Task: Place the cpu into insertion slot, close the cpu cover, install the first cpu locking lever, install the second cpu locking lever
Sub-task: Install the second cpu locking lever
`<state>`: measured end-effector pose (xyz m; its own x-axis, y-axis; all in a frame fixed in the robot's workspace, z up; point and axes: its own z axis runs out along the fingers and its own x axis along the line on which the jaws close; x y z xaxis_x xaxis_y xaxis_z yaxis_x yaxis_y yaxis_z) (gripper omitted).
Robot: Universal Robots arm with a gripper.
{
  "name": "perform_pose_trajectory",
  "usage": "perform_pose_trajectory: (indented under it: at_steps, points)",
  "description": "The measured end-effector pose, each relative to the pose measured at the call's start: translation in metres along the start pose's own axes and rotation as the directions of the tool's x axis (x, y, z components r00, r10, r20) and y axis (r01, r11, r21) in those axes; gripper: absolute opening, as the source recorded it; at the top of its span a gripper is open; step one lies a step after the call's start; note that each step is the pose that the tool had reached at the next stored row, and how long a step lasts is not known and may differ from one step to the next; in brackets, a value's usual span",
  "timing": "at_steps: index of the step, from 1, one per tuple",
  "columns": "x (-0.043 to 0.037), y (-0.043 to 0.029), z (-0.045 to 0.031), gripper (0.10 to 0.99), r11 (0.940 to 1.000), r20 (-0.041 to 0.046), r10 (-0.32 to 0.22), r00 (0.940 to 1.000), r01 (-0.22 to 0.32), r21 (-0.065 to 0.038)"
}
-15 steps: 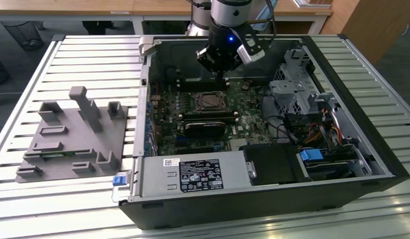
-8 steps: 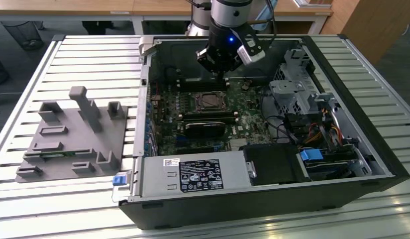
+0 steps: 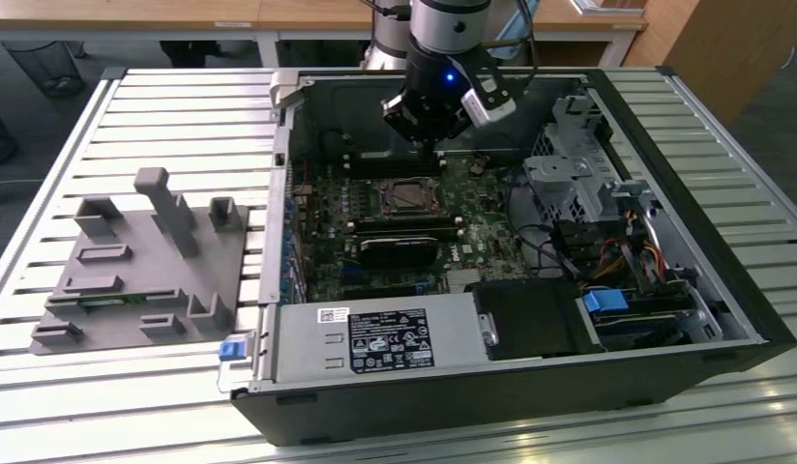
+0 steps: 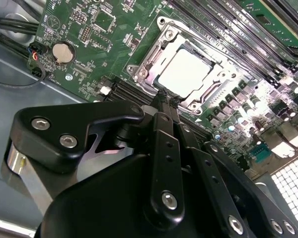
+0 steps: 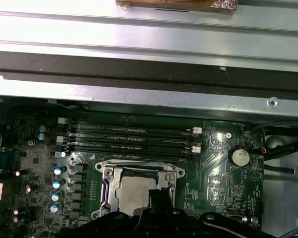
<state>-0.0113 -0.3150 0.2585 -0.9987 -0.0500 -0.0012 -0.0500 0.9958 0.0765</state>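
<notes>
On the exterior view's left, a grey fixture block (image 3: 140,266) with upright pegs is seen lying on the slatted bench (image 3: 63,406), just beside the open computer case (image 3: 502,387). Inside the case the green motherboard (image 3: 328,251) is exposed; a black heatsink block (image 3: 398,249) sits near its middle, and a drive cage with cables (image 3: 605,222) is noted toward the exterior view's right.

The insertion slot (image 3: 405,196) is located on the motherboard between the heatsink block and the far wall of the case. The gripper (image 3: 431,135) is held above the board, near the slot on its far side.

In the second wrist view the cpu (image 4: 185,73) is seen seated in the insertion slot (image 4: 139,72) — its pale metal face shows through the square window of the cpu cover (image 4: 216,79), which lies flat over it. The gripper (image 4: 165,99) is observed with its fingers pressed together, nothing pinched between them, the tips at the edge of the slot. Whether they touch the frame cannot be told. A round coin cell (image 4: 63,52) is noted apart from the socket.

In the first wrist view the cpu (image 5: 134,191) and cpu cover (image 5: 109,173) are again recorded beside the long memory slots (image 5: 131,139) — the gripper (image 5: 160,196) overlaps the socket's near edge.
</notes>
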Motion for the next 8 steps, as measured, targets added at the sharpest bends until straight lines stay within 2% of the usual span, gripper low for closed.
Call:
perform_pose_trajectory:
  at_steps: [7,8]
  points:
    - [0.0001,-0.0014,-0.0001,0.106,1.0,0.0001,0.0,1.0,0.0,0.0]
    - [0.0003,-0.0056,-0.0004,0.106,1.0,0.0,0.0,1.0,0.0,0.0]
